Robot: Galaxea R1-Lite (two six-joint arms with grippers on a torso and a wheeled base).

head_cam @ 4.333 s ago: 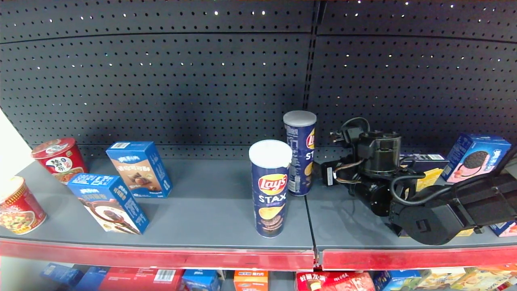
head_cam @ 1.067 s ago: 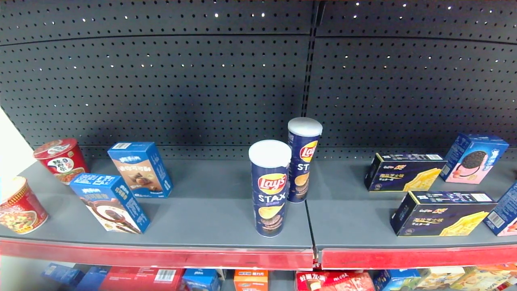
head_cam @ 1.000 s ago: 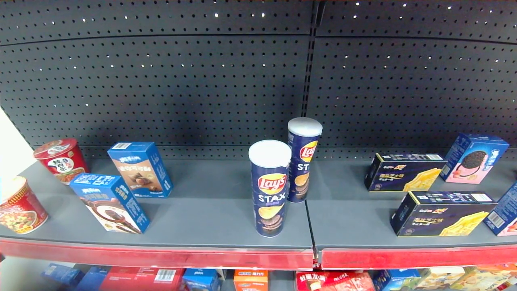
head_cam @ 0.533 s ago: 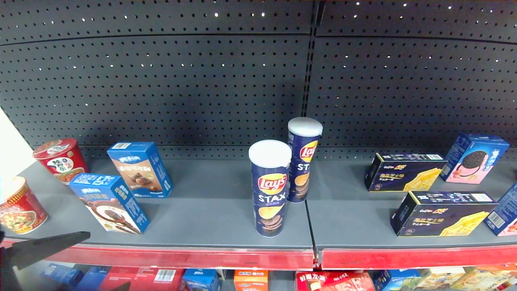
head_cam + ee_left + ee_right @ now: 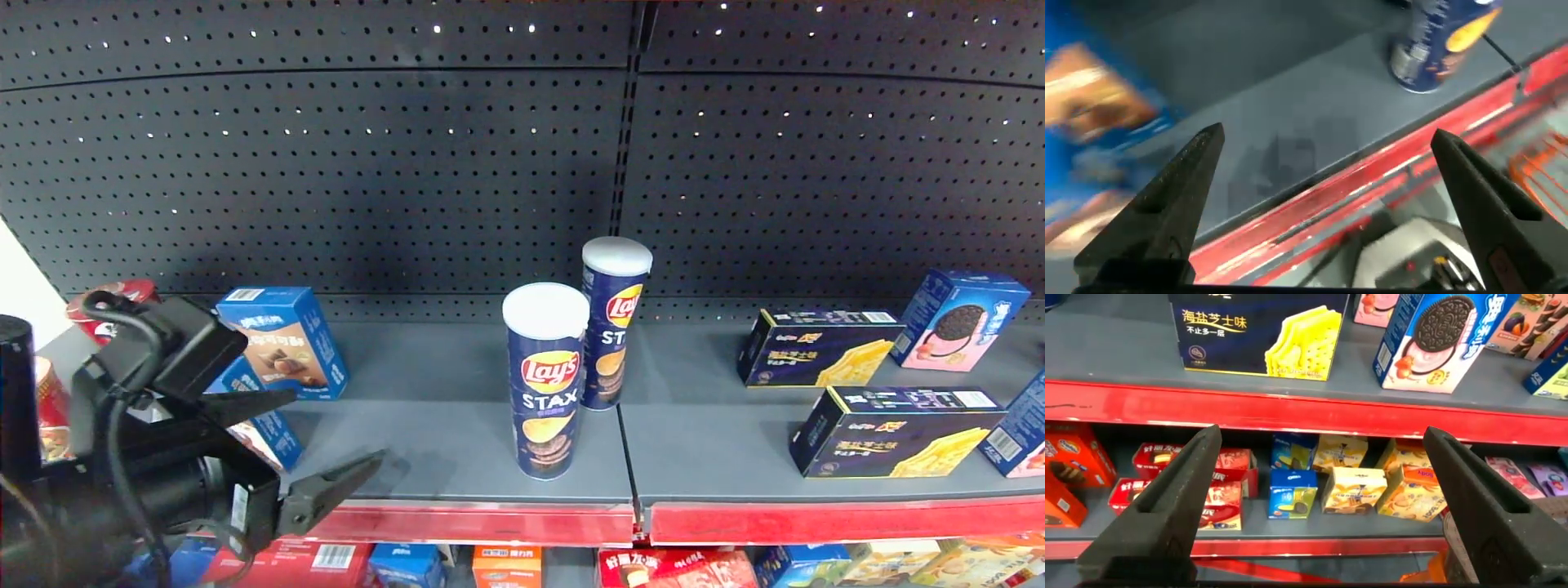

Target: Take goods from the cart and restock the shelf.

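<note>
1. Shelf (image 5: 441, 425): grey deck with a red front lip. Some goods in view stand on it, others on the shelf below. I carry none.

2. Left gripper (image 5: 335, 426): positioned at the near left, over the front lip, jaws spread wide, nothing between them. Right gripper (image 5: 1323, 437): jaws likewise apart and empty, facing the shelf front below the right-hand boxes.

3. Cracker boxes (image 5: 894, 433): two dark boxes lying long-side down on the right, one near, one far. I judge them light, with thin card walls that dent under pressure. Take hold across the short dimension at mid-length, with moderate force.

4. Chip canisters (image 5: 545, 384): two upright at centre, one just behind the other. I judge them light, stiff and smooth-walled. They are tall on a small base, so they tip readily. Take hold across the diameter at mid-height, never at the lid.

5. Blue snack boxes (image 5: 282, 339): two on the left, the near one partly behind my arm. The cookie box (image 5: 959, 318) stands at the far right. Handle these as the cracker boxes, pressing near the edges where the card is stiffest.

6. Noodle cups (image 5: 139, 290): at the far left. These are probably thin-walled and tapered. Grip below the rim.
</note>
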